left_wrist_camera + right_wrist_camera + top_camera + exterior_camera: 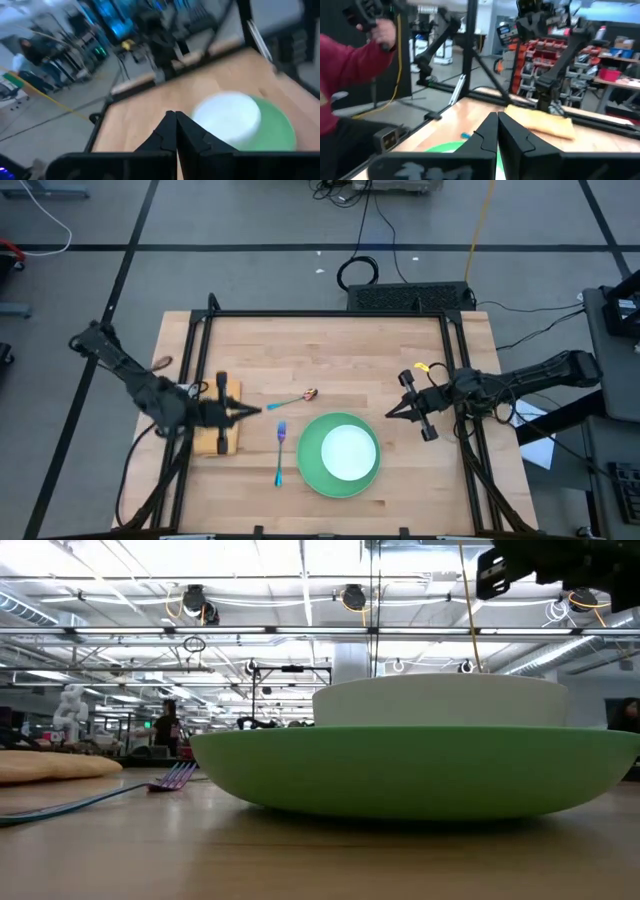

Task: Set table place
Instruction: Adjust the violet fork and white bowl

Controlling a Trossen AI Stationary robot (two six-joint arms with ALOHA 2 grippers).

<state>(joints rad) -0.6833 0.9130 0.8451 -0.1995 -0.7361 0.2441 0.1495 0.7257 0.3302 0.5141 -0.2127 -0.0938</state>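
The green plate [339, 478] sits on the wooden desk [330, 350] near its front edge, and everything else is placed from it. The white bowl [349, 452] rests inside the plate, roughly centred. Just beside the plate on its left lies the blue-handled fork [280, 455], its tines pointing toward the far side of the desk. The spoon [294, 399] lies behind and to the left of the plate, slanted, with its copper bowl nearest the plate and its blue handle running away to the left. Farther left of the plate, beyond the fork, the tan folded cloth [217, 420] lies at the desk's left edge.

The left gripper [255, 411] hovers left of the plate, between the cloth and the spoon handle, with its jaws pressed together and holding nothing. The right gripper [391, 414] hangs just off the plate's right rim, above the desk, its jaws likewise pressed together and empty.

In the right wrist view, a person in a red sleeve [350, 75] stands beyond the desk.
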